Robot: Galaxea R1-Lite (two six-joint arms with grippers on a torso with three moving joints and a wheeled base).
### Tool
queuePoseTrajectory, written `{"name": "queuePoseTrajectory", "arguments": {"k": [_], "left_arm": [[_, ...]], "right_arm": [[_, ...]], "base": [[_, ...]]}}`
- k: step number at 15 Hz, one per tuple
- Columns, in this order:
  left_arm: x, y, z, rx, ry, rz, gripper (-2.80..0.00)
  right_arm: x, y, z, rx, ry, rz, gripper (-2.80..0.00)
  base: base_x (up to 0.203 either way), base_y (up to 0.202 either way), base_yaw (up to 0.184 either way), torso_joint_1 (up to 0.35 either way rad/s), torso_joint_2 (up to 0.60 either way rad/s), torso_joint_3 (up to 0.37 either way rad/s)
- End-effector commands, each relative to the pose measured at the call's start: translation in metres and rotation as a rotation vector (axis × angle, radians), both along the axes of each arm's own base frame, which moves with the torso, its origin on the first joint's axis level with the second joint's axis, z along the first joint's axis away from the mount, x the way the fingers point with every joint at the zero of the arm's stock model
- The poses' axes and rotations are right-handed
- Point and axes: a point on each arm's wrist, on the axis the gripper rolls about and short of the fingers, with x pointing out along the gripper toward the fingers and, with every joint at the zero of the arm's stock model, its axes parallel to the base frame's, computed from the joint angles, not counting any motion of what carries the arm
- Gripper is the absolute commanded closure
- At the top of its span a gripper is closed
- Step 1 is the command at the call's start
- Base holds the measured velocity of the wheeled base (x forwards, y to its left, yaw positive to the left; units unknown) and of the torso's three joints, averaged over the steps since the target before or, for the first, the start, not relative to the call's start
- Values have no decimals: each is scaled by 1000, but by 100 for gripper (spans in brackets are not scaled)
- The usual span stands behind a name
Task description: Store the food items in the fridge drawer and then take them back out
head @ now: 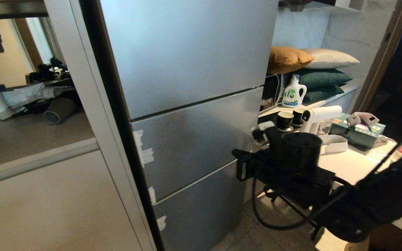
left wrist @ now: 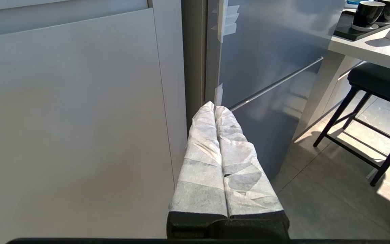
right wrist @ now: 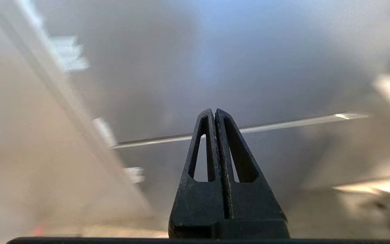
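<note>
A silver-grey fridge (head: 187, 104) fills the frame's centre beside beige cabinet doors (head: 47, 209) at lower left, while mustard, cream and dark green cushions (head: 312, 69) stack at upper right.

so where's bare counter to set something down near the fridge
Bare strip of white counter between the tissue box and the right gripper. Crowded behind: black cups, white spray gun, detergent bottle. Fridge closed.

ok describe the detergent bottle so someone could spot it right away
Start at the tall silver-grey fridge and look just past its right edge. On the ledge in front of the stacked cushions stands the detergent bottle: the only white jug with a handle and a green-blue label.
</note>
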Motion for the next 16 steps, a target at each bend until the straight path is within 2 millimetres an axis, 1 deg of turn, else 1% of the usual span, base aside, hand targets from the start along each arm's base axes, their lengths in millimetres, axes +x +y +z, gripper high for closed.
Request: {"name": "queuePoseTrajectory", "arguments": {"k": [1,3,4,7,9,11,13,15,16], "left_arm": [[1,0,-3,-1,10,1,0],[1,0,-3,-1,10,1,0],[1,0,-3,0,12,0,0],[1,0,-3,0,12,1,0],[1,0,-3,-1,12,1,0],[1,0,-3,1,12,1,0],[1,0,-3,-1,10,1,0],[1,0,-3,-1,12,0,0],[1,0,-3,1,12,1,0]], "right_arm": [[-49,-37,50,72,-116,-74,0],[-86,-71,66,94,-174,-188,0],[-105,-91,69,99,-199,-240,0],[-151,-155,54,55,-224,-459,0],[-188,-181,41,23,-207,-516,0],[-224,-193,20,-12,-154,-540,0],[-254,-200,-9,-46,-101,-551,0],[-273,-202,-33,-70,-46,-558,0],[-278,-203,-42,-65,-17,-563,0]], "base": [[0,0,0,0,0,0],[0,0,0,0,0,0],[0,0,0,0,0,0],[0,0,0,0,0,0],[0,0,0,0,0,0],[0,0,0,0,0,0],[0,0,0,0,0,0],[0,0,0,0,0,0],[0,0,0,0,0,0]]}}
